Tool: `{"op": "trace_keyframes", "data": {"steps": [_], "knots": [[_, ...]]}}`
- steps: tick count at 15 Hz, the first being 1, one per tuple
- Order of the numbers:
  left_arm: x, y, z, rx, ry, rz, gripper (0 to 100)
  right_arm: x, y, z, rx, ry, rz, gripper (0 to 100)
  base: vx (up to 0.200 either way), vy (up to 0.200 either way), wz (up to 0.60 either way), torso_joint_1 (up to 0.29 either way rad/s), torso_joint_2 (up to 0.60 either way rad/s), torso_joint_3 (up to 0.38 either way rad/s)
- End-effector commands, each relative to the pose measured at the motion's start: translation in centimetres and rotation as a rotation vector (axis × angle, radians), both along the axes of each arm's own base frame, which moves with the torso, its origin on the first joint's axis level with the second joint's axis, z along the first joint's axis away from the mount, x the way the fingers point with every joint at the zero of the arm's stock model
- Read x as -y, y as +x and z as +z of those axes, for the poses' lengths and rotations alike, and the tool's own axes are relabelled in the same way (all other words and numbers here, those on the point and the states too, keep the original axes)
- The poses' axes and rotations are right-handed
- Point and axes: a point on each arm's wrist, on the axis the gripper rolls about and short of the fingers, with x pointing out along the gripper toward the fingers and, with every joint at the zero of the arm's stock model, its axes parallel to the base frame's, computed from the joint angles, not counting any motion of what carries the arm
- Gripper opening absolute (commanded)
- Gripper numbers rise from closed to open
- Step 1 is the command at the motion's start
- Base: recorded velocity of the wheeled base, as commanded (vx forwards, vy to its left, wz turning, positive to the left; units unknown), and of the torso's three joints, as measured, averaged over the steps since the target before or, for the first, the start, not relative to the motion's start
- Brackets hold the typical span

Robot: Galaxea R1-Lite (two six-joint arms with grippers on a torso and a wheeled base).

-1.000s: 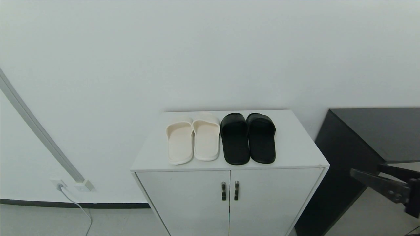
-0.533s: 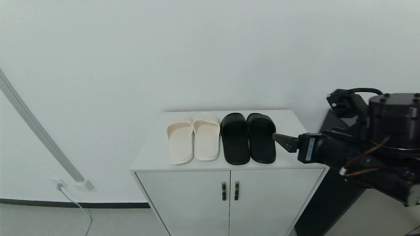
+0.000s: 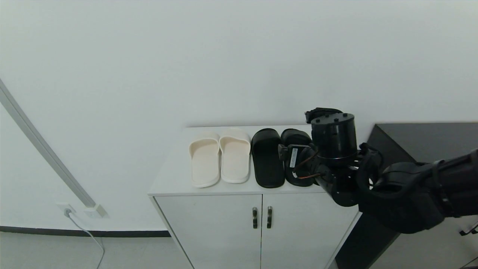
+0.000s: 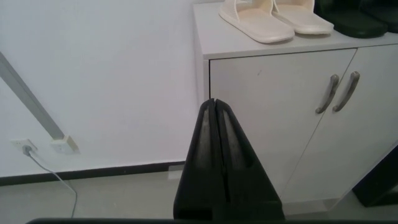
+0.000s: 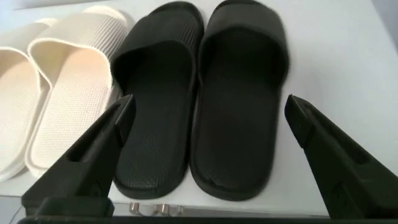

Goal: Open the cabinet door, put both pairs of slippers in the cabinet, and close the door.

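Nearest the robot, the left hand (image 4: pixel 215 109) stood well apart from the white two-door cabinet (image 4: pixel 261 124), off its left front corner. Its two dark fingers were pressed flat together and held nothing.

Both doors (image 3: pixel 209 231) of the cabinet were shut. Their two dark metal bar handles (image 3: pixel 254 218) stood upright, just beside each other at the centre seam.

Above the doors, on the cabinet's flat white top surface (image 3: pixel 171 175), the right hand (image 5: pixel 208 109) hovered over the pair of black rubber slide slippers (image 3: pixel 267 158). Its fingers (image 5: pixel 118 124) were spread wide, one to either side of the pair, gripping nothing. In the head view the bulky black right arm (image 3: pixel 403 198) came in from 4 o'clock and covered much of the right-hand black slipper.

The black pair lay flat, side by side and touching, open heels toward the front edge. At its 9 o'clock, just beside it, lay the pair of cream rubber slide slippers (image 3: pixel 234 158), set the same way.

At 3 o'clock of the cabinet stood a black table (image 3: pixel 429 149). At 8 o'clock, low on the white wall (image 3: pixel 224 56) behind, a white wall socket (image 3: pixel 67 211) held a grey cable (image 3: pixel 91 237), and a grey trunking strip (image 3: pixel 41 145) ran up from it toward 10 o'clock.
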Motion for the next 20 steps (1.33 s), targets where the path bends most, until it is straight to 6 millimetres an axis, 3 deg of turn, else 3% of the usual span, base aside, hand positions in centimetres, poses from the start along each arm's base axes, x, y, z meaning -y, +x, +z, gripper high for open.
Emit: {"op": "trace_keyframes", "data": {"steps": [1,5,10,14,18,19,20], "knots": [[0.0,0.0,0.0,-0.001,0.001,0.001,0,-1.4,1.2,-2.2,-0.026,-0.032,0.003,100,0.0,0.0,0.0,0.0,0.0,0.0],[0.0,0.0,0.0,-0.002,-0.002,0.001,0,-2.0,2.8,-3.7,0.009,-0.072,0.015,100,0.0,0.0,0.0,0.0,0.0,0.0],[0.0,0.0,0.0,-0.003,-0.013,0.002,0,-2.2,5.9,-4.7,0.036,-0.102,0.055,100,0.0,0.0,0.0,0.0,0.0,0.0],[0.0,0.0,0.0,-0.003,-0.018,0.002,0,-2.5,9.7,-5.8,0.068,-0.133,0.016,100,0.0,0.0,0.0,0.0,0.0,0.0],[0.0,0.0,0.0,-0.003,-0.038,0.001,0,-3.2,11.5,-6.4,0.084,-0.14,0.007,100,0.0,0.0,0.0,0.0,0.0,0.0],[0.0,0.0,0.0,-0.003,-0.044,0.001,0,-3.3,11.6,-6.4,0.087,-0.137,0.007,0,0.0,0.0,0.0,0.0,0.0,0.0],[0.0,0.0,0.0,-0.003,-0.044,0.001,0,-3.4,11.7,-6.3,0.091,-0.134,0.006,0,0.0,0.0,0.0,0.0,0.0,0.0]]}}
